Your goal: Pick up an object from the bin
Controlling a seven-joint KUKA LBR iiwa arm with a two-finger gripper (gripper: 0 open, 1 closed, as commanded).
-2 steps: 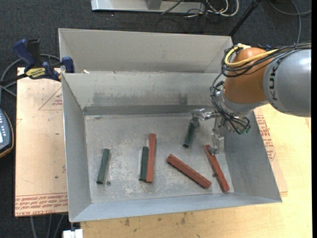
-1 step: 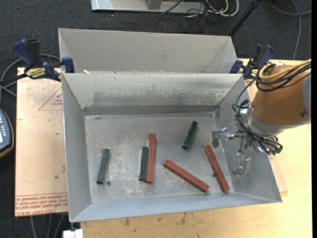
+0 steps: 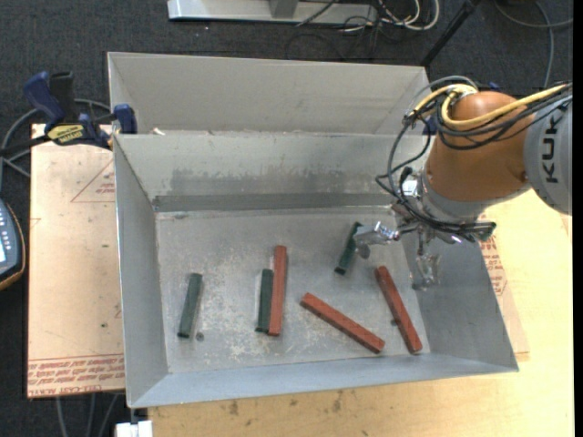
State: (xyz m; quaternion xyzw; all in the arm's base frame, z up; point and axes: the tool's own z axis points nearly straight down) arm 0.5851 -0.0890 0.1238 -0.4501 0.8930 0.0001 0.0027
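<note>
At the right of the bin [image 3: 273, 98], the gripper [image 3: 396, 255] hangs, fingers [image 3: 368, 238] spread, beside a dark green bar [image 3: 347, 251]

In the bin [image 3: 137, 244] one stick [image 3: 189, 305] lies at the left, well apart from the rest. In the middle two sticks [image 3: 271, 294] lie side by side, touching. Right of them lies a slanted stick [image 3: 342, 322], then another stick [image 3: 399, 309]. Farther back, a short stick [image 3: 347, 250] lies just left of the gripper [image 3: 398, 253].
</note>
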